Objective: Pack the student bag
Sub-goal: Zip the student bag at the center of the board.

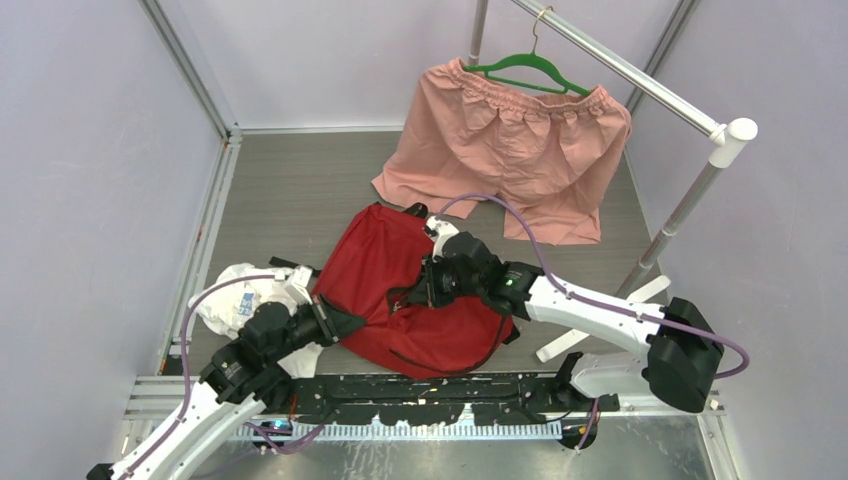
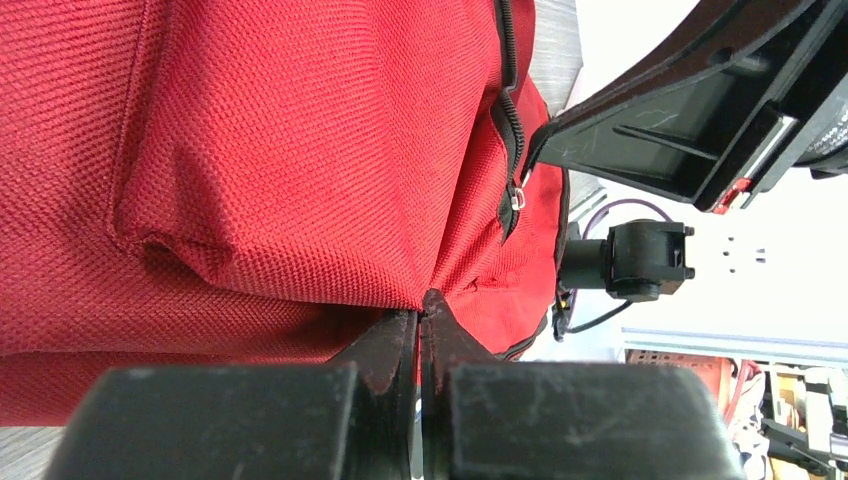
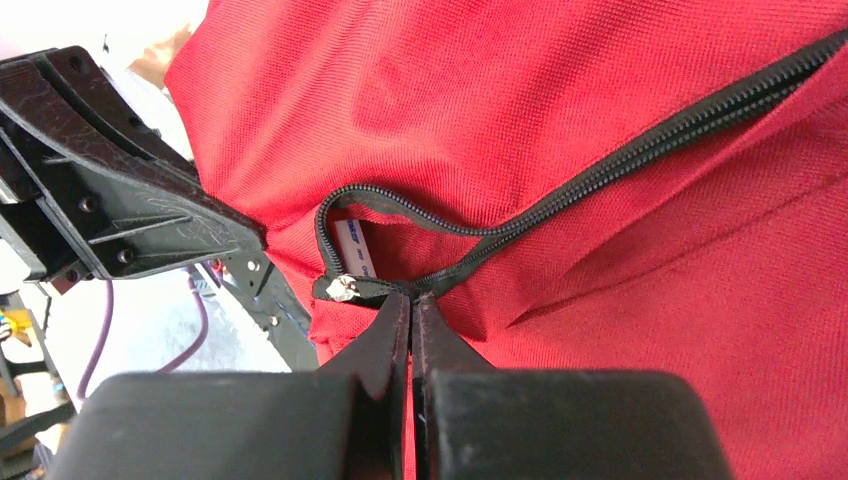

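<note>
The red student bag [image 1: 385, 270] lies flat on the grey table between both arms. My left gripper [image 1: 345, 320] is shut on a fold of the bag's red fabric [image 2: 300, 200] at its near left edge. My right gripper [image 1: 418, 290] is shut on the bag's black zipper [image 3: 620, 160] edge, close to the silver slider [image 3: 345, 290]. The zipper is parted only in a small loop there, and a white label [image 3: 355, 250] shows inside. The bag's contents are hidden.
Pink shorts [image 1: 510, 150] on a green hanger [image 1: 525, 70] hang from a metal rail [image 1: 640, 75] at the back right. A white plastic bag [image 1: 235, 300] lies by the left arm. The rail's white stand [image 1: 600, 325] is right of the bag.
</note>
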{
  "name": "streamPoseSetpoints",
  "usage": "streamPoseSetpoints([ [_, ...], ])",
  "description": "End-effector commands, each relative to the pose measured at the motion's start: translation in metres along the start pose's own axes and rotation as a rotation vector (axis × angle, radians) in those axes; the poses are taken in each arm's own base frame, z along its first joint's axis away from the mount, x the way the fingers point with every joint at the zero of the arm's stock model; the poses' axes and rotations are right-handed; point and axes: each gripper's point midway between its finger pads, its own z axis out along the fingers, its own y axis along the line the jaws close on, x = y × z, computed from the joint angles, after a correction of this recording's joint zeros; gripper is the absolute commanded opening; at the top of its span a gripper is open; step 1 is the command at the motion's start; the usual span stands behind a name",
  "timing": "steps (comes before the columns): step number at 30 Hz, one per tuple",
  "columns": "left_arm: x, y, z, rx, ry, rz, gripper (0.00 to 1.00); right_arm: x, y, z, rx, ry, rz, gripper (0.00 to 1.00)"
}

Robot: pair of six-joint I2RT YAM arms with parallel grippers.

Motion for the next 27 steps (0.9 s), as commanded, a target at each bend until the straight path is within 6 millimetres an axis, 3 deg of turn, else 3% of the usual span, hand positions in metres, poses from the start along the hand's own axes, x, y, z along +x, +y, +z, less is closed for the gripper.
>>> streamPoseSetpoints([
  [1,0.006,-0.012,-0.012,0.028,0.064,0.059,0.0,-0.034,0.015,0.001,-0.075,-0.069,-0.048,0.01],
  [2,0.005,-0.018,-0.013,0.04,0.074,0.07,0.0,-0.029,0.019,0.003,-0.102,-0.048,-0.046,0.01],
  [4,0.003,-0.031,-0.016,0.06,0.106,0.097,0.31,-0.027,0.024,0.005,-0.124,-0.039,-0.04,0.01],
  [5,0.001,-0.036,-0.017,0.067,0.116,0.108,0.37,-0.025,0.024,0.006,-0.123,-0.035,-0.035,0.01],
  [11,-0.008,-0.053,-0.016,0.088,0.116,0.117,0.6,-0.028,0.023,0.006,-0.112,-0.053,-0.009,0.01],
  [17,-0.002,-0.054,-0.011,0.082,0.185,0.265,0.56,-0.029,0.026,0.008,-0.121,-0.054,0.007,0.01],
  [23,-0.023,-0.08,-0.022,0.125,0.099,0.53,0.51,-0.028,0.025,0.01,-0.114,-0.048,0.015,0.01],
  [27,-0.008,-0.079,-0.009,0.066,0.181,0.607,0.49,-0.03,0.024,0.011,-0.107,-0.054,0.02,0.01],
])
